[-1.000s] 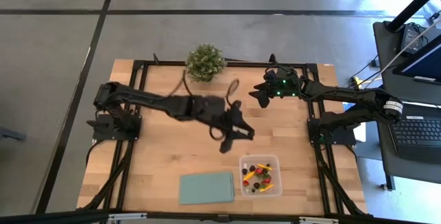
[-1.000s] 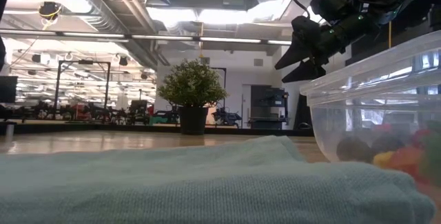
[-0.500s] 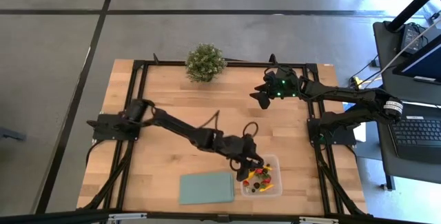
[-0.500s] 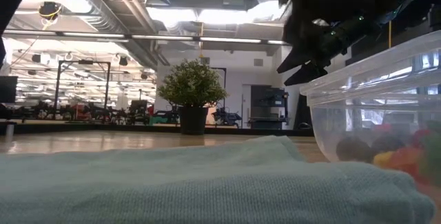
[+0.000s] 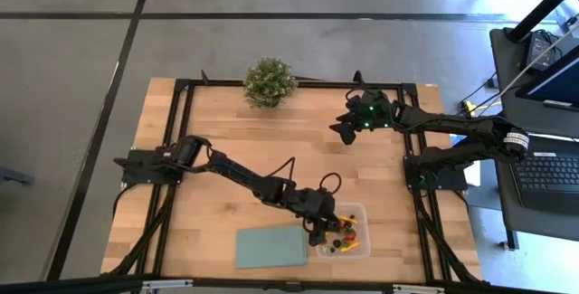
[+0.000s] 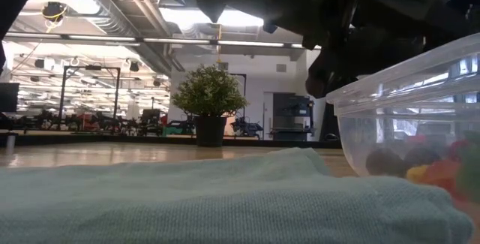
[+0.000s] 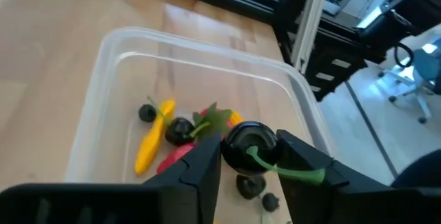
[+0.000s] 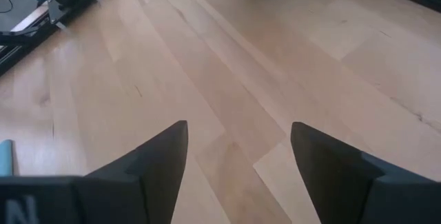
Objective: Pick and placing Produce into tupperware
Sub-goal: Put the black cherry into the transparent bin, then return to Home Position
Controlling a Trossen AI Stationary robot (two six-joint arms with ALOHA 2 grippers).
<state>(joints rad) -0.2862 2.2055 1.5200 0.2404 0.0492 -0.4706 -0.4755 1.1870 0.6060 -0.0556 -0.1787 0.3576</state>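
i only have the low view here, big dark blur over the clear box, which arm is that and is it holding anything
Observer: That is the left arm. Its left gripper hangs over the tupperware, with a dark round berry with a green stem between the fingers.
Operator: how full is the box, i just see a few blobs through the wall
Observer: The left wrist view shows several pieces of produce on its floor, among them a yellow elongated piece, a red strawberry and more dark berries.
Operator: and the other arm
Observer: The right gripper waits near the table's far edge, fingers open over bare wood, apart from the potted plant.
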